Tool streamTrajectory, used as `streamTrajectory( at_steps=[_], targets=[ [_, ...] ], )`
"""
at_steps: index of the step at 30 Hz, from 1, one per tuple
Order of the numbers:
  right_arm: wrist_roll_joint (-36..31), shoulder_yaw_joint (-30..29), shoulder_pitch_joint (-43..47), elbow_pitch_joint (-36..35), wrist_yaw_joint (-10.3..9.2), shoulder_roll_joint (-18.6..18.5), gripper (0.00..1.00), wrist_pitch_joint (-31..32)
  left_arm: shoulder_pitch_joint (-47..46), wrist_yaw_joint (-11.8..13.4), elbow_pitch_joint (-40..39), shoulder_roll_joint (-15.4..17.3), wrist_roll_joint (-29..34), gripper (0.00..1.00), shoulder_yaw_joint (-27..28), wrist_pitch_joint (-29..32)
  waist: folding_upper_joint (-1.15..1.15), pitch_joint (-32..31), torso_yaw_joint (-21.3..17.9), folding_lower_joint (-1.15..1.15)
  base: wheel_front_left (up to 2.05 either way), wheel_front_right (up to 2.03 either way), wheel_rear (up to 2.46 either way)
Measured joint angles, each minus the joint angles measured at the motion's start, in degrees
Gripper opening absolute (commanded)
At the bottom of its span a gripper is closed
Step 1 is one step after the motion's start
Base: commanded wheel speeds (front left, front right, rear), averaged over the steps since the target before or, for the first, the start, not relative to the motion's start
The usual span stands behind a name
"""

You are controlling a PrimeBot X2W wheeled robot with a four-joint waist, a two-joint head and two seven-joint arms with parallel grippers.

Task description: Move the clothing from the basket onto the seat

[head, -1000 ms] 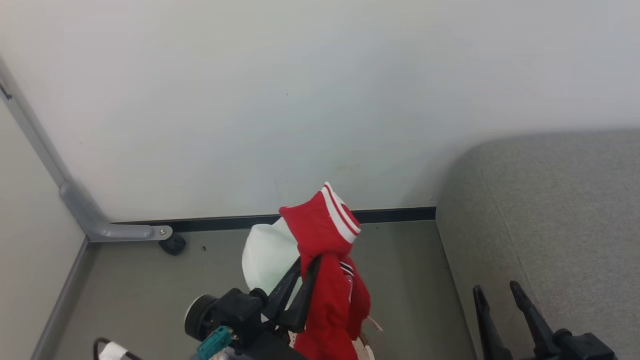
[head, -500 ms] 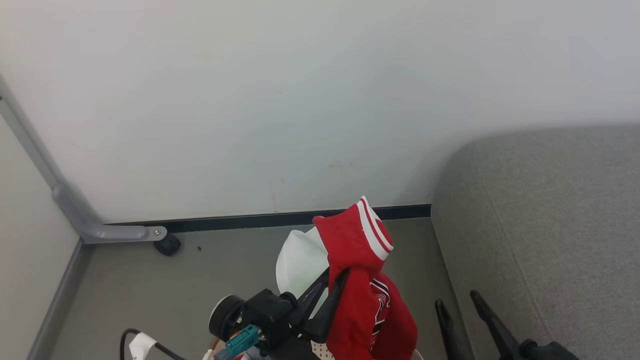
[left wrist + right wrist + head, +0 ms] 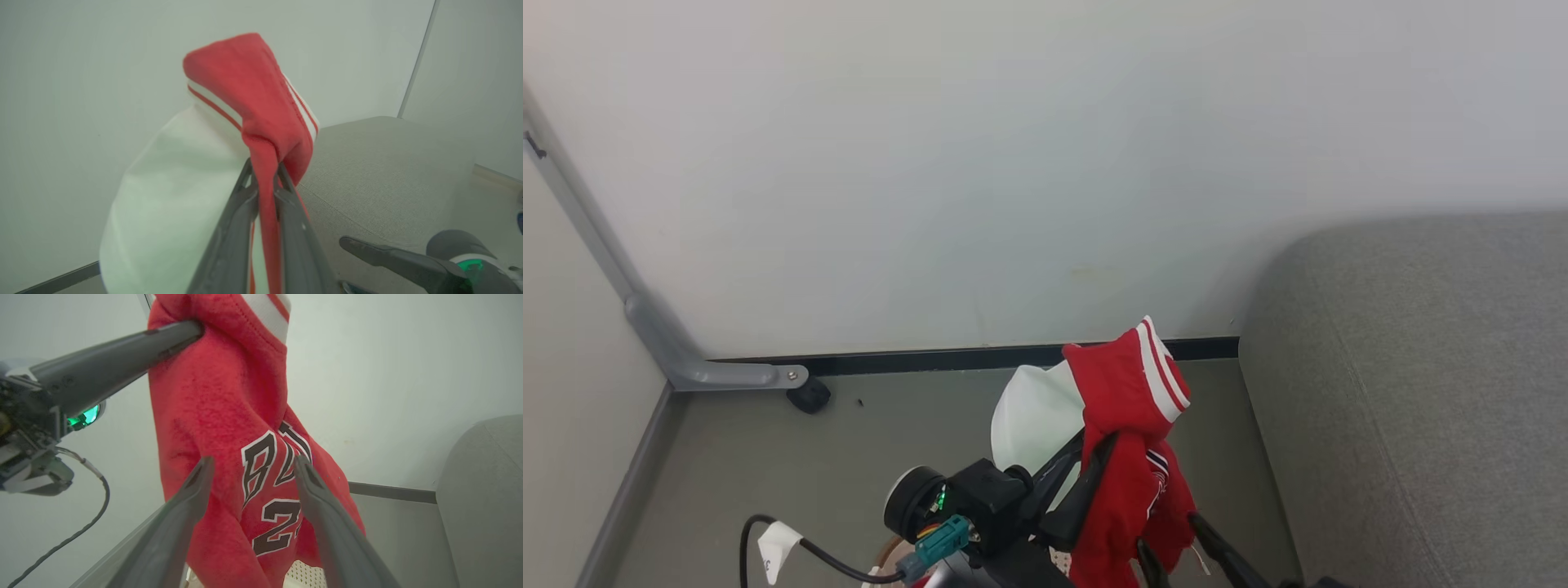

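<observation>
Pinched the soft, light clothing [image 3: 1131, 384] near its striped trim in the clamped left gripper [image 3: 1096, 445], dangling over the basket [image 3: 304, 573] near the seat [image 3: 1421, 367], with the right gripper [image 3: 254, 459] spread wide, empty, before its loose body, likely the next hold.

The head camera looks down from above and behind the left gripper [image 3: 1097, 445], facing the wall [image 3: 1013, 163], at middle range. The left wrist camera sights very close along that gripper. The right wrist camera looks roughly level along the right gripper [image 3: 253, 460], equally close. All three share the clothing [image 3: 1131, 384] and the seat [image 3: 1421, 392] to the left gripper's right.
</observation>
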Motion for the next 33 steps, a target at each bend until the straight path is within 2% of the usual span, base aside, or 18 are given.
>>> streamTrajectory(
  at_steps=[16,17,18,19,31,32,33],
  targets=[
    [2.32,5.8,-9.5,8.9,0.69,0.58,1.0,1.29,-1.67,-0.45,0.11,-0.24,-0.43,0.0,-1.82,0.16,0.0,-0.14,2.96,0.0,0.0,0.0,0.0],
    [2.57,6.16,-10.18,9.66,0.71,0.67,0.82,1.31,-1.67,-0.45,0.1,-0.24,-0.46,0.0,-1.83,0.16,0.0,-0.13,3.06,0.0,0.0,0.0,0.0],
    [2.77,6.35,-10.83,10.38,0.86,0.71,0.24,1.31,-1.67,-0.45,0.1,-0.25,-0.49,0.0,-1.89,0.16,0.0,-0.13,3.16,0.0,0.0,0.0,0.0],
    [2.98,6.56,-11.47,11.03,0.86,0.73,0.0,1.3,-1.67,-0.44,0.1,-0.26,-0.51,0.0,-1.91,0.16,0.0,-0.11,3.25,0.0,0.0,0.0,0.0],
    [6.73,8.9,-14.4,14.72,0.86,0.73,0.0,-0.65,-1.67,-0.34,0.09,-0.3,-0.87,0.0,-2.75,0.15,0.0,0.1,4.31,0.0,0.0,0.0,0.0],
    [6.9,8.93,-14.68,15.01,0.86,0.73,0.0,-0.79,-1.67,-0.3,0.09,-0.3,-0.87,0.29,-2.75,0.14,0.0,0.14,4.35,0.0,0.0,0.0,0.0],
    [7.19,8.91,-15.15,15.29,0.85,0.73,0.0,-1.07,-1.67,-0.14,0.05,-0.3,-0.87,0.72,-2.74,0.12,0.0,0.17,4.38,0.0,0.0,0.0,0.0]
  ],
)
